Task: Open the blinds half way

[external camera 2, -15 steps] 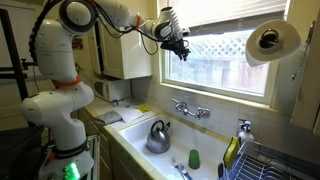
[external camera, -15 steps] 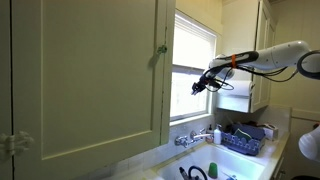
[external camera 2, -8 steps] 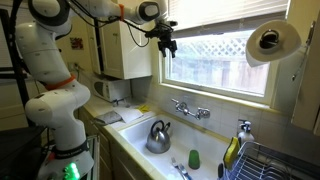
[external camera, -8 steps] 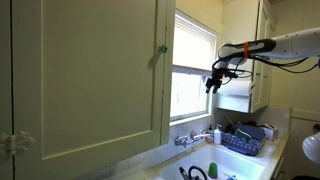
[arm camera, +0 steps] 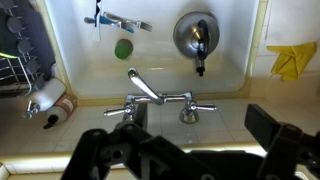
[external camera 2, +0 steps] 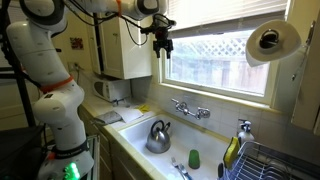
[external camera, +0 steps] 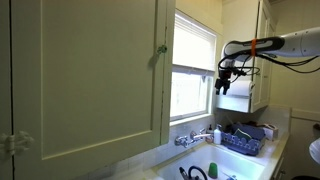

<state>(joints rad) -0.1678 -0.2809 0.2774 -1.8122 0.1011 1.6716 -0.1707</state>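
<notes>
The white slatted blinds [external camera: 195, 42] cover the upper part of the window, and their bottom rail hangs about halfway down the pane. In the exterior view from the sink side, the blinds [external camera 2: 225, 14] show as a bright band across the window top. My gripper [external camera: 222, 84] hangs open in the air in front of the window, apart from the blinds. That gripper [external camera 2: 163, 44] is near the window's edge by the wall cabinet, with nothing between its fingers. In the wrist view the gripper [arm camera: 200, 135] looks down at the sink, jaws wide and empty. No blinds show there.
A pale-green cabinet door [external camera: 90, 75] is shut near the window. Below are the sink faucet [arm camera: 150, 97], a kettle [external camera 2: 158, 137] in the basin, a dish rack [external camera: 243, 137] and a yellow cloth [arm camera: 291, 60].
The jaws have gone from partly shut to fully open. The arm has drawn back from the window and risen slightly.
</notes>
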